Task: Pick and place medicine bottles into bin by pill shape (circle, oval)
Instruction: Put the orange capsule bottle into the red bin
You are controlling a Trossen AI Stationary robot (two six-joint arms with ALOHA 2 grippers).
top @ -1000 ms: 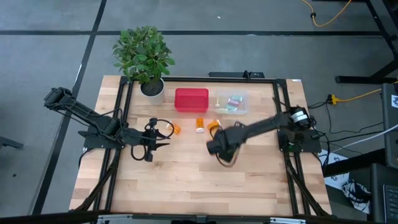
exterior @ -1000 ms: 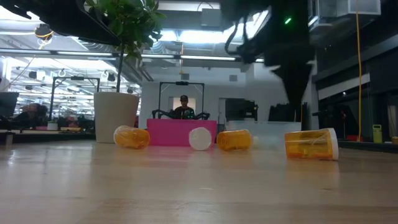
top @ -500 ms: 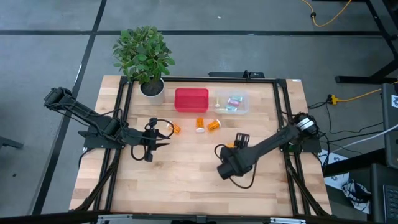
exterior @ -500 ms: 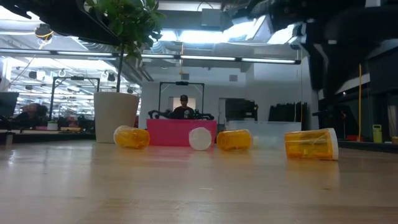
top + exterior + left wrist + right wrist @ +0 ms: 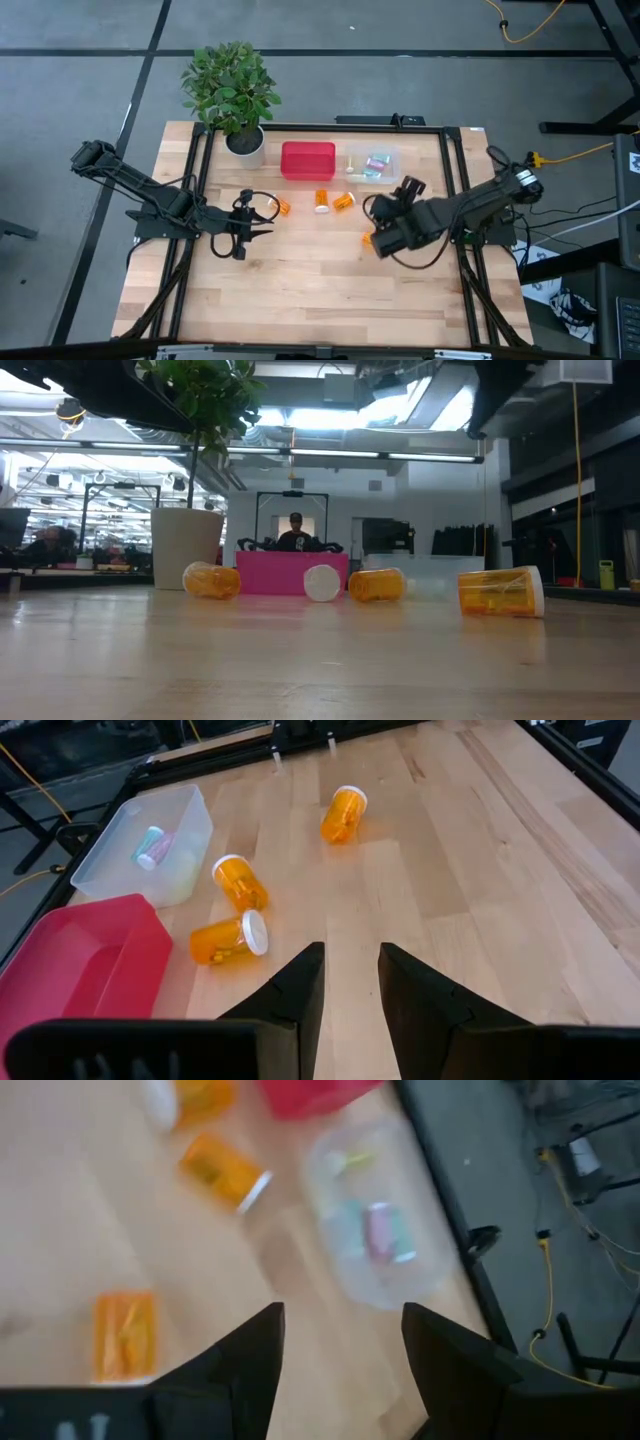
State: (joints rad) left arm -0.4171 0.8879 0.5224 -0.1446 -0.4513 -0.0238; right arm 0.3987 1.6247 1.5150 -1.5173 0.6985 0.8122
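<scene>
item: four orange medicine bottles [image 5: 229, 937] lying loose on the table [image 5: 300, 290] near the red bin [image 5: 307, 160]; likely light, rigid, roll-prone; grasp mid-barrel. right gripper [image 5: 340, 1342] parted, empty; left gripper [image 5: 350, 982] narrow, empty.

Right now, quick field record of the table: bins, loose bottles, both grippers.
red bin: no bottles visible in it
clear bin: holds small pastel bottles
loose orange bottles: four on the wood, all on their sides
left gripper: slightly open, empty, waiting left of the bottles
right gripper: fingers apart, empty, above the table near the clear bin
plant pot: back left corner
</scene>
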